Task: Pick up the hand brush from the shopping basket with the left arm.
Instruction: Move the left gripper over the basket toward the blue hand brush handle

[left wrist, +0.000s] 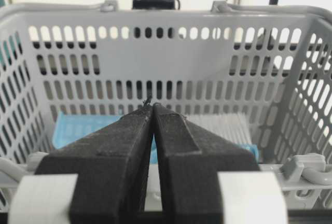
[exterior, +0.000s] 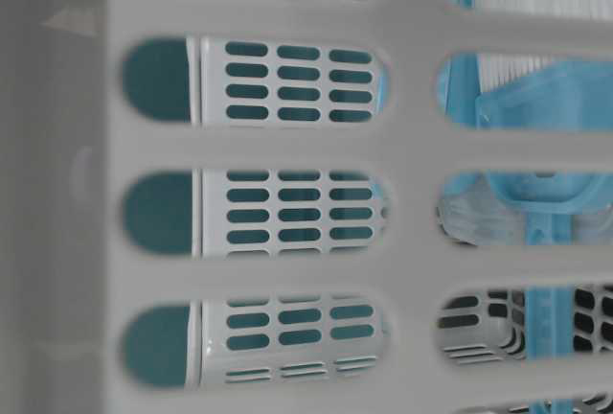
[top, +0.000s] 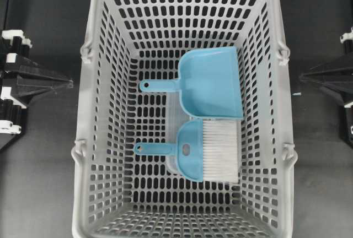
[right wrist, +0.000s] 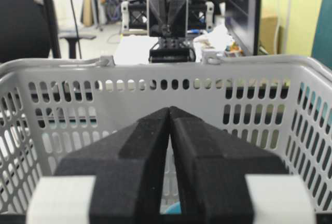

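The hand brush (top: 190, 152), light blue with wide white bristles, lies flat on the floor of the grey shopping basket (top: 81, 106), with its handle pointing left. In the left wrist view its white bristles (left wrist: 223, 125) show past the basket wall (left wrist: 171, 53). My left gripper (top: 70, 84) is shut and empty, outside the basket's left wall; in its own view (left wrist: 152, 106) the jaws meet at the tips. My right gripper (top: 302, 76) is shut and empty outside the right wall, and its own view (right wrist: 169, 109) faces the basket (right wrist: 259, 79).
A light blue dustpan (top: 212, 84) lies in the basket just behind the brush, touching its bristle end, and shows at the left in the left wrist view (left wrist: 78, 128). The table-level view looks through the basket's slotted wall (exterior: 287, 155) at blue plastic (exterior: 536, 98).
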